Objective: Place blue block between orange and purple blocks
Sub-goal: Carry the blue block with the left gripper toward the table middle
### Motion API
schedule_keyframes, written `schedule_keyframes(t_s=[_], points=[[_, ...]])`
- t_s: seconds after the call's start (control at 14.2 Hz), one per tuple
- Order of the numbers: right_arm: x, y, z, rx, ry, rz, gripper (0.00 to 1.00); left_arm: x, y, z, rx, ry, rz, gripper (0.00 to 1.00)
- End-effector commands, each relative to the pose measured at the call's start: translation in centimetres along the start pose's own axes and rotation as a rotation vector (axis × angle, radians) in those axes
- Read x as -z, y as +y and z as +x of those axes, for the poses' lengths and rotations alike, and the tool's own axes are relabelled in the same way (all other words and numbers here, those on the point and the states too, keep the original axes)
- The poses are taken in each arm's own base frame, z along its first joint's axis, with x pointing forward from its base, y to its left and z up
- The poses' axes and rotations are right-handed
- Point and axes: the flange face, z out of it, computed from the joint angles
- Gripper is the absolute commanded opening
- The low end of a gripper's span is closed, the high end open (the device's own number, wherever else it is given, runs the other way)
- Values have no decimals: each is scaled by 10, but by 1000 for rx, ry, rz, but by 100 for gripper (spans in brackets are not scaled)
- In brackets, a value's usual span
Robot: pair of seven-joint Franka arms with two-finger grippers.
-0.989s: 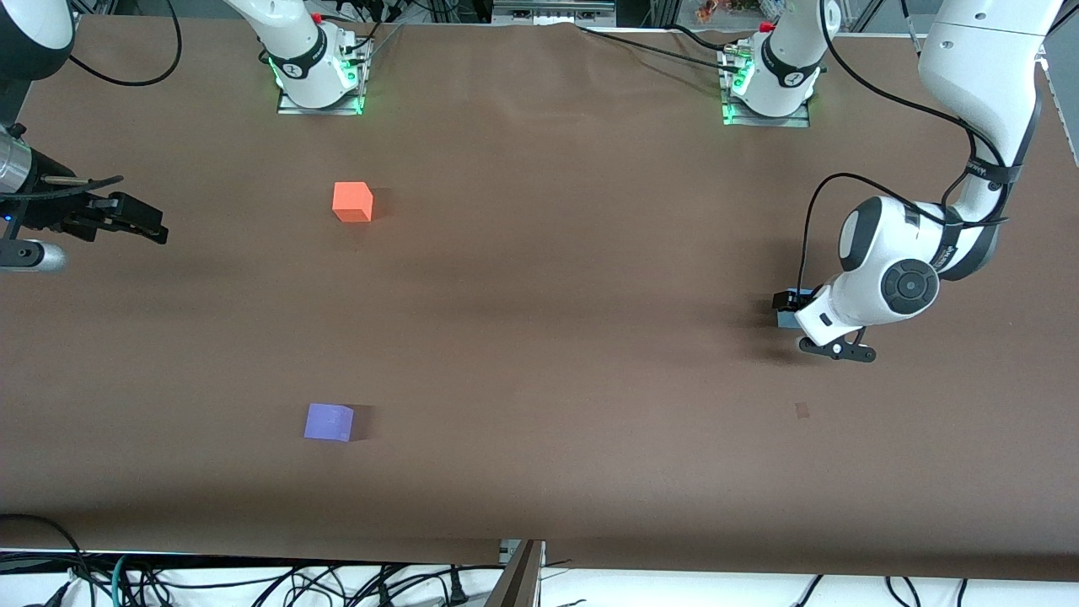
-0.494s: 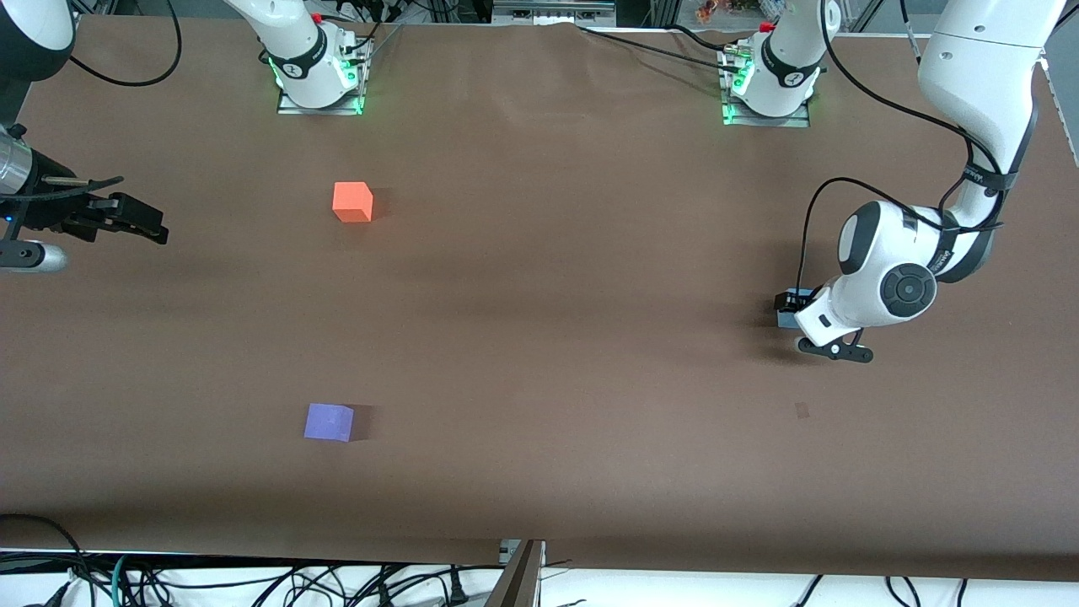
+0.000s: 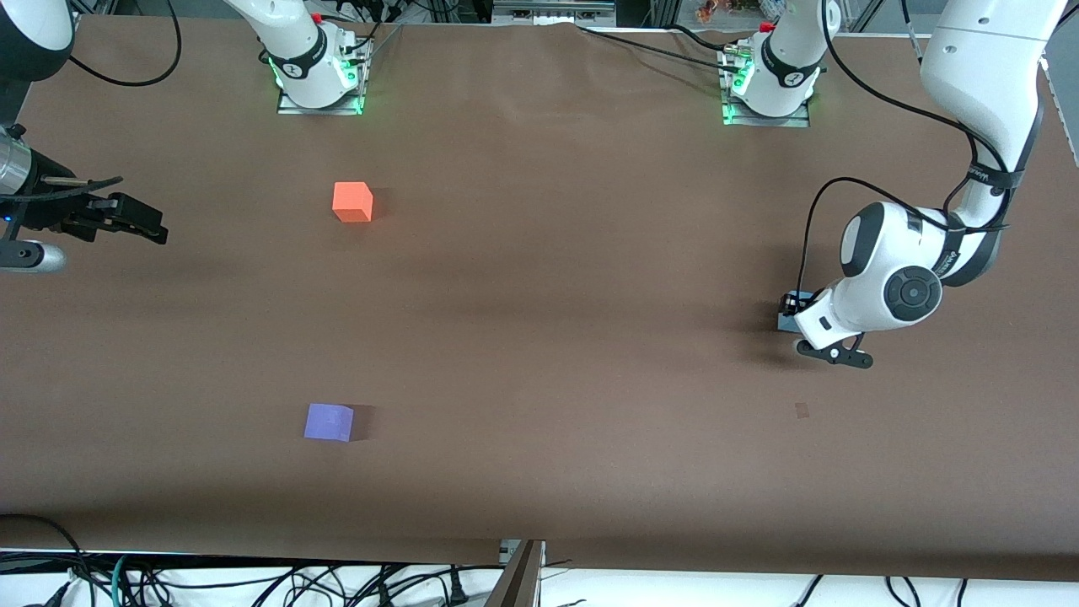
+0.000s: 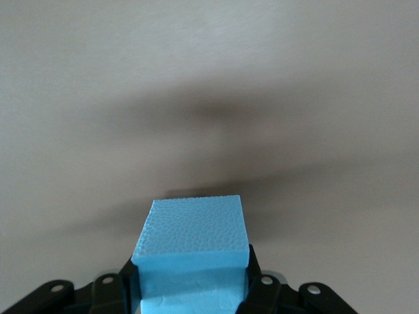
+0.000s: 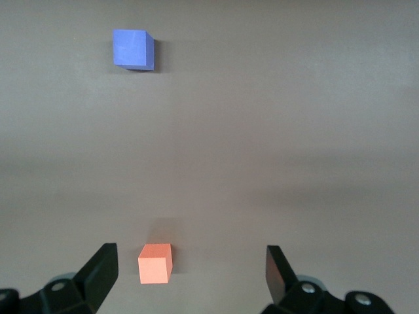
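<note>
— Which step are you working on?

— I am gripping the blue block (image 4: 191,252) with my left gripper (image 4: 190,288), low at the left arm's end of the counter (image 3: 539,278). The jaws are clenching on the block's two sides, one finger on each, and the block is sitting squarely between them with its upper face showing. In the front view only a sliver of it is peeking out beside the wrist, so I cannot tell from there whether it is resting on the counter.

— And your other hand?

— My right gripper (image 3: 135,221) is waiting over the right arm's end of the counter, jaws spread wide and holding nothing.

— Where is the block going?

— The orange block (image 3: 352,202) is lying toward the right arm's end, and the purple block (image 3: 329,421) is lying nearer the front camera than it, well apart, with bare counter between them.

— What is the next move asking of you?

— I am judging it as a lift, then a long carry across the counter to that gap. I am expecting to need a firm grip throughout, and a set-down roughly midway, in line with both blocks, touching neither.
</note>
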Motion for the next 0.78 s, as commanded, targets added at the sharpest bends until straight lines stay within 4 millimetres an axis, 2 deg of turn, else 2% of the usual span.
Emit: schedule_keyframes(t_s=[0.0, 0.07, 0.21, 0.35, 0.42, 0.49, 0.57, 0.64, 0.71], points=[[5, -2, 3, 15, 5, 4, 100, 51, 43, 9, 37, -26, -46, 3], [5, -2, 3, 12, 5, 6, 100, 58, 61, 10, 58, -30, -42, 3], [4, -3, 6, 6, 18, 12, 100, 76, 125, 10, 151, -57, -99, 4], [-4, -5, 13, 12, 27, 15, 100, 102, 205, 8, 260, -63, -123, 5], [-4, -6, 13, 6, 26, 14, 100, 107, 258, 5, 298, -56, -115, 4], [-4, -6, 13, 3, 26, 14, 100, 108, 302, 3, 357, -50, -112, 5], [-6, -5, 14, -2, 26, 15, 100, 100, 340, 2, 438, -58, -108, 10], [-10, 0, 17, -10, 21, 15, 100, 87, 375, 1, 501, -66, -109, 13], [-17, 5, 21, -4, 14, 9, 100, 85, 417, 2, 529, -36, -138, 13]])
